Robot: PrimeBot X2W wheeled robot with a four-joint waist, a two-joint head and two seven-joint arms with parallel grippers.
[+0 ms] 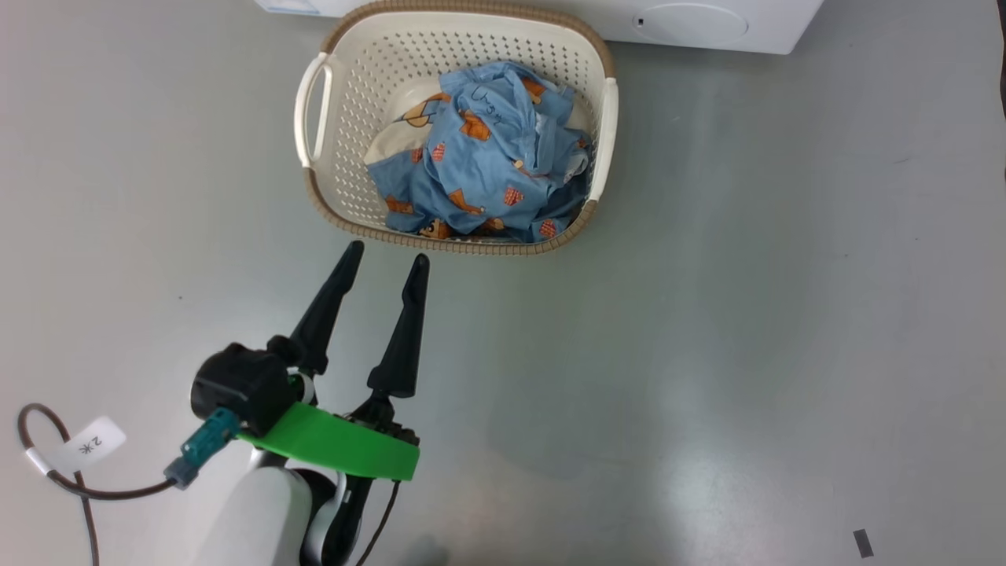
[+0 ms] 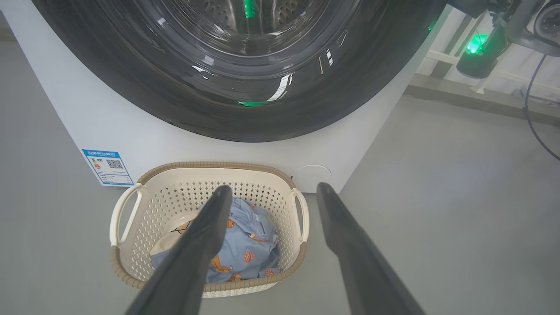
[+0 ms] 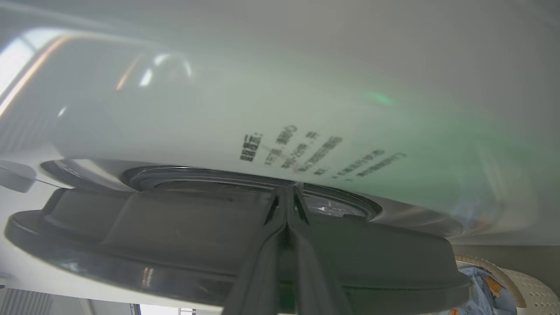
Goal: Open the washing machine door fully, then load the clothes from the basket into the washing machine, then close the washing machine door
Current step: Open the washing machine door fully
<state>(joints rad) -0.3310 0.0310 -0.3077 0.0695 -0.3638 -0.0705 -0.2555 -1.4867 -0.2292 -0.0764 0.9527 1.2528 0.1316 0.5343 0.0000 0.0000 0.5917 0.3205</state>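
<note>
Grey floor (image 1: pixel 707 354), washing machine (image 1: pixel 707 23) at the far edge of the head view. Basket (image 1: pixel 377 79) is parked just in front of it, near the round flap (image 2: pixel 311 177) and blue label (image 2: pixel 107 166).

Status: looks like step one, not done.

Door (image 2: pixel 175 100): in the left wrist view its black rim sits flat against the white front, no gap I can see. So shut, or cracked at most. Nowhere near fully open.

Right pincer (image 3: pixel 288 194): fingers pressed together, nothing between them, tips up at the edge of the door's dark rim. Cannot tell if they are hooked behind the rim or just touching it. That view is blurred and edge-on.

Left pincer (image 1: pixel 389 253): fingers spread wide, empty, hanging over bare floor just short of the basket's near rim and pointing at it. Not touching basket or cloth.

Clothes (image 1: pixel 479 157): all in the basket, bunched toward its right side. Blue printed fabric on top, cream piece poking out on the left. No cloth seen through the door glass.

Left to do, my read: swing the door all the way out, move the clothes across (probably more than one grab, given the bunch), shut the door. Basically everything.

Watch item: the basket stands right below the door, so the swing may need a clearance check.
</note>
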